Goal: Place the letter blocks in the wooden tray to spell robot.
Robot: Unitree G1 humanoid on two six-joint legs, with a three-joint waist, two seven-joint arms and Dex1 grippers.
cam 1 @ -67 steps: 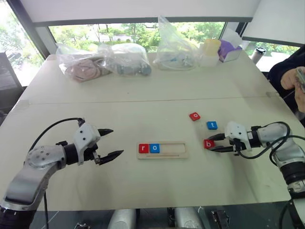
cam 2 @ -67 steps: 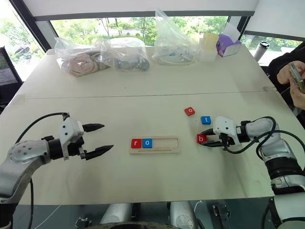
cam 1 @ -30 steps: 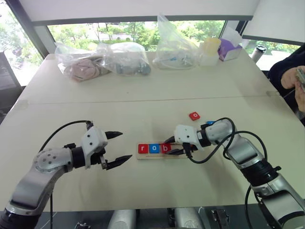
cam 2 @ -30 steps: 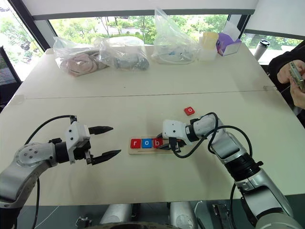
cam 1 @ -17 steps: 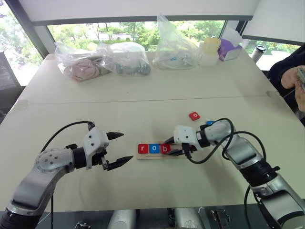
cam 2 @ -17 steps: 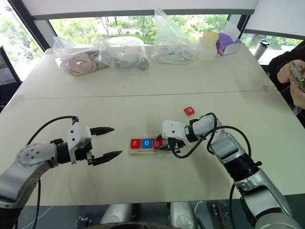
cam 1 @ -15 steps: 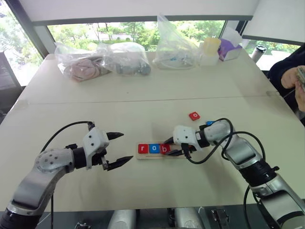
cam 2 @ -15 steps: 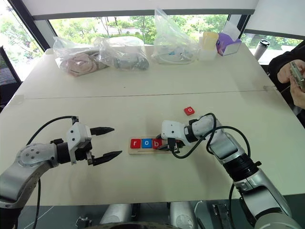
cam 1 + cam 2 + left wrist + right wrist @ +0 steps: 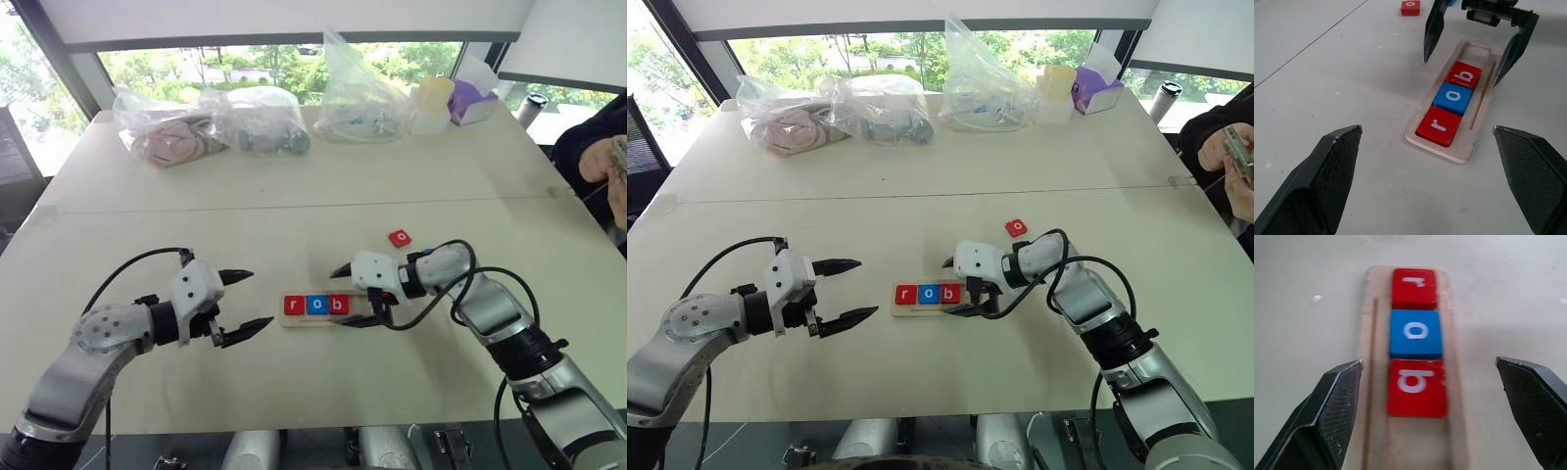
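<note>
The wooden tray [image 9: 368,313] lies mid-table, holding three letter blocks side by side: a red r [image 9: 294,305], a blue o [image 9: 316,305] and a red b [image 9: 339,305]. My right gripper [image 9: 346,296] stands open just above the b, a fingertip on each side of the tray and touching nothing. The right wrist view looks down on the b [image 9: 1417,387], o [image 9: 1415,333] and r [image 9: 1414,288]. Another red o block [image 9: 399,238] lies loose behind the tray to the right. My left gripper [image 9: 257,300] hangs open and empty, left of the tray.
Clear plastic bags [image 9: 257,119] of items, a yellow cup [image 9: 435,98] and a purple box [image 9: 474,103] line the table's far edge. A person's hand [image 9: 615,176] holds something at the right edge. Bare tabletop surrounds the tray.
My right gripper has opened and let go of the red b, which now rests in the tray beside the blue o. The left arm has moved slightly toward the tray.
</note>
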